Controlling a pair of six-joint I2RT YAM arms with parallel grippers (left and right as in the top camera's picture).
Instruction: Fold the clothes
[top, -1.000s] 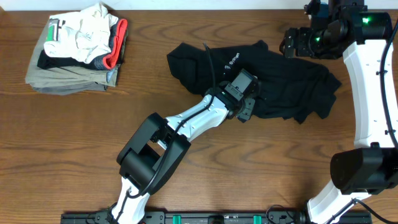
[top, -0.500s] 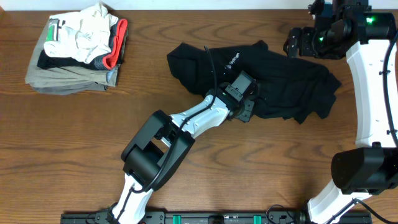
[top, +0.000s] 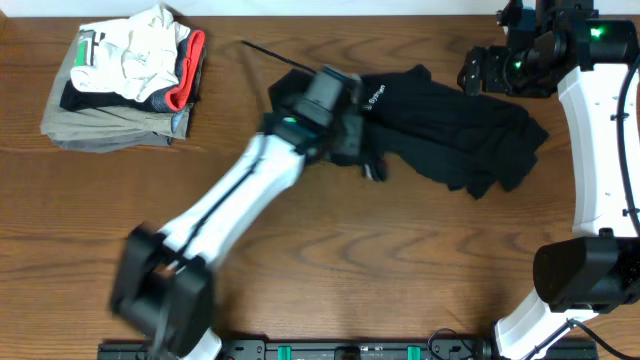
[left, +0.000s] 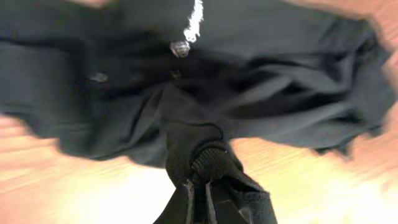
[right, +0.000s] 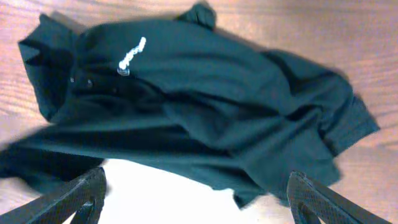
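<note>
Left wrist: black top (left: 261, 68) bunched between left fingers (left: 185, 208)

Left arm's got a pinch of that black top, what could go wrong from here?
The left end effector pinches only a small bunched fold of the black top, and its arm looks blurred, so the fabric may slip out. The top is crumpled; pulling could bunch it further or drag it toward the folded stack.

Black top (right: 205, 93) — white logo (right: 132, 53), possibly lettering
</note>
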